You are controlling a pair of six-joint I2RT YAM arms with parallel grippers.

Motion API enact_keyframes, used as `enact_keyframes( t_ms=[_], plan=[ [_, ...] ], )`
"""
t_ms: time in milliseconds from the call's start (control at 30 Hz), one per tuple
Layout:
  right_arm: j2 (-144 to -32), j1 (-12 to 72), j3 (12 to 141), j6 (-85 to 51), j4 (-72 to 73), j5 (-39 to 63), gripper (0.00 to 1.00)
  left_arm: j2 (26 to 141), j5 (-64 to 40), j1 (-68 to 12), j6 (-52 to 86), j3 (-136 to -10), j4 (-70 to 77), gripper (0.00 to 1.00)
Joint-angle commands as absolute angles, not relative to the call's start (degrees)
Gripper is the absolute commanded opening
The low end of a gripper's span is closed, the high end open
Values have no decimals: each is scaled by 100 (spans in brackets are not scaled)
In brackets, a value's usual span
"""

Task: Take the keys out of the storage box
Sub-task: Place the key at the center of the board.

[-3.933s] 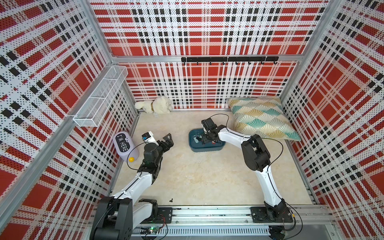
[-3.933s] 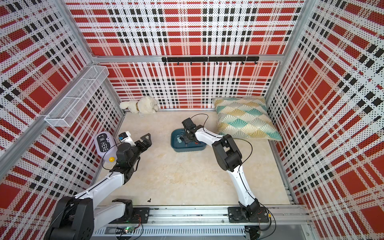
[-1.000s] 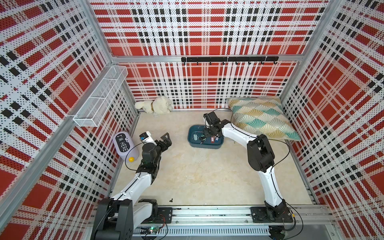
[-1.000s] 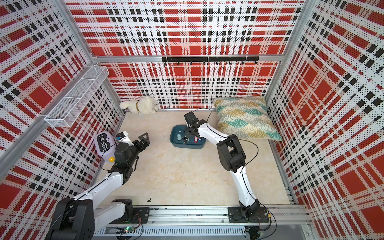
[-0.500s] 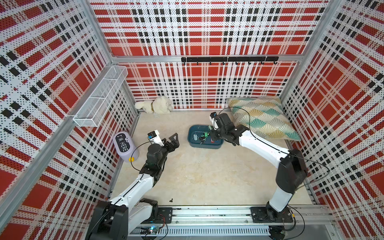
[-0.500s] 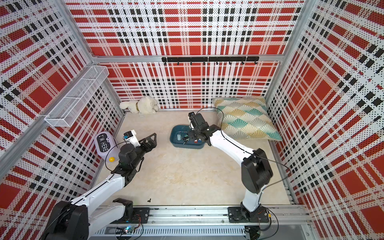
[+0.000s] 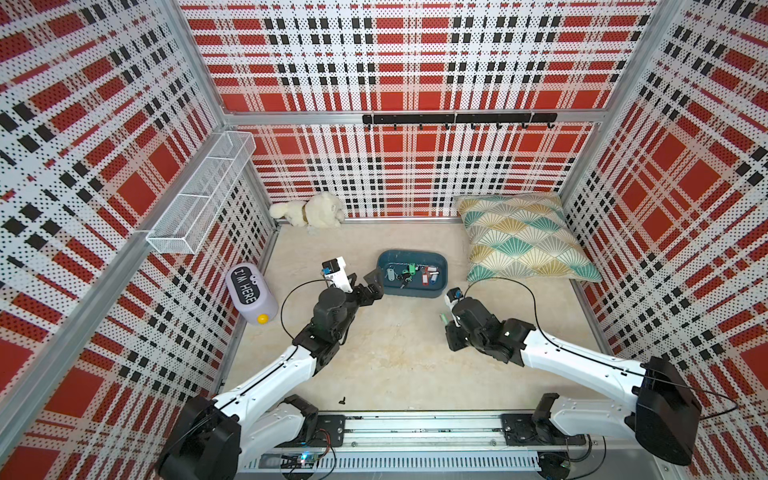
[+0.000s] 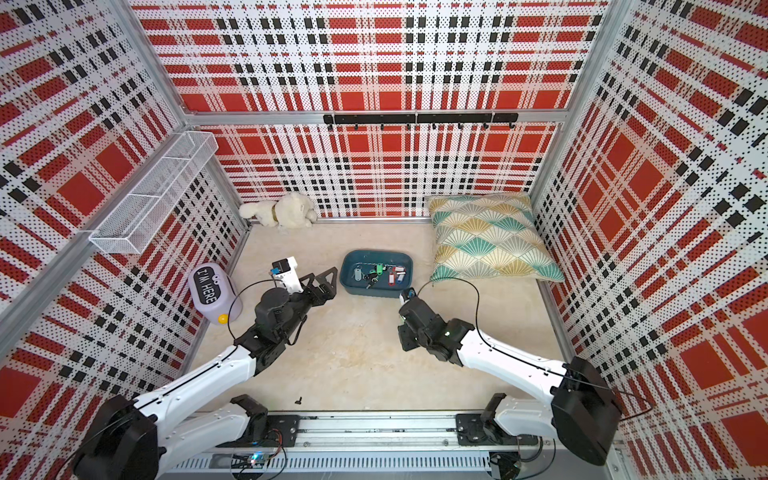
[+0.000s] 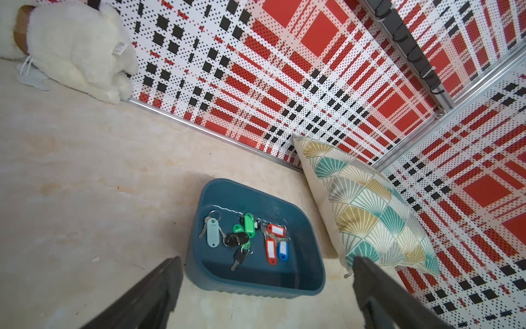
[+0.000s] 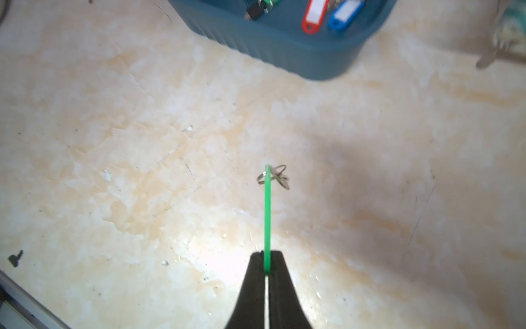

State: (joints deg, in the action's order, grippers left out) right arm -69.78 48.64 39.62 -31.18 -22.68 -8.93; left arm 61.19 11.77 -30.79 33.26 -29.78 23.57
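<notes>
Green plastic is showing edge-on in the right wrist view. The right end effector [image 10: 267, 263] is pinching only the near end of a green tag [image 10: 267, 216]. Its ring [image 10: 273, 177] is dangling at the far end over bare tabletop [image 10: 128, 171], outside the storage box [image 10: 284, 48]. That thin hold is looking risky. The tag could be twisting or slipping free if the arm is swinging fast, and a drop from height may be sending the key skidding.

Farther out, the left end effector [image 9: 266, 265] is hovering spread wide just beside the box, holding nothing. Inside the box the other keys [image 9: 244, 236] are lying clustered, tags and rings overlapping. One pick may be dragging several up, or nudging the light box toward the pillow [image 9: 370, 213].
</notes>
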Motion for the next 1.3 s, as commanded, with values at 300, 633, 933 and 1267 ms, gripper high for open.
enact_keyframes(
  t_ms=[300,633,933,1267],
  plan=[
    [-8068,4900,3961,-3381,-1235,-1472,0,6294,2433,-3902,3099,-3445,1459,99],
    [-9252,4860,4565,-3261,-1081,-1735,0,6650,1045,-2678,3562,-3162,2025,99],
    [-9346,4842,4560,-3208,-1103,-1885,19,8091,2,-1969,3308,-4039,2408,99],
    [-8968,4833,4492,-3025,-1234,-1916,43,9013,-6,-1955,3147,-4345,2413,99]
  ],
)
